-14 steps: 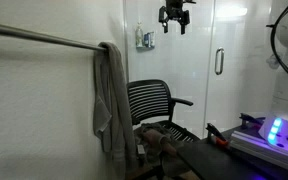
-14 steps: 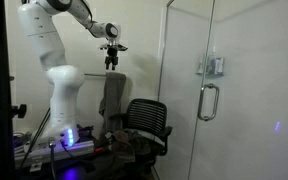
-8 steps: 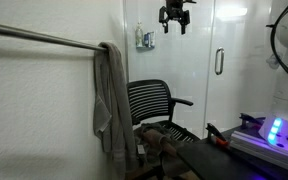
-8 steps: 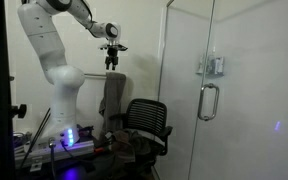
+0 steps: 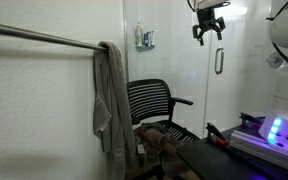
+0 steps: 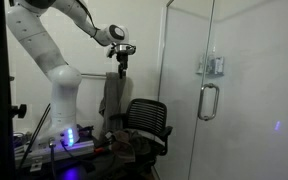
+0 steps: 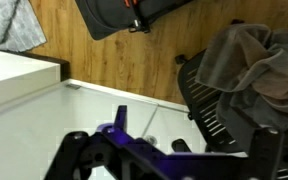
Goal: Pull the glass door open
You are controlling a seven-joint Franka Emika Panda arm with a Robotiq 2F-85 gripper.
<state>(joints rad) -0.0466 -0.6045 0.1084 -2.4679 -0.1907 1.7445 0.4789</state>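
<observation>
The glass door (image 5: 246, 70) is a tall frosted panel with a short silver vertical bar handle (image 5: 219, 62). The handle also shows in an exterior view (image 6: 208, 101). My gripper (image 5: 209, 33) hangs high in the air, fingers pointing down and spread apart, with nothing between them. It is a little to the left of the handle and above it, apart from the glass. In an exterior view my gripper (image 6: 123, 57) is well short of the glass. The wrist view shows the gripper's dark body (image 7: 169, 150) above floor and chair; the glass panel's edge is also in that view.
A handle-less glass panel carries a small grey-blue box (image 5: 144, 38). A black mesh office chair (image 5: 156, 105) with cloth on it stands below the gripper. A grey towel (image 5: 110, 95) hangs from a rail. A purple-lit device (image 5: 274, 130) sits by the robot base (image 6: 59, 100).
My gripper has moved sideways towards the door handle and a little lower, still open. The door has not moved.
</observation>
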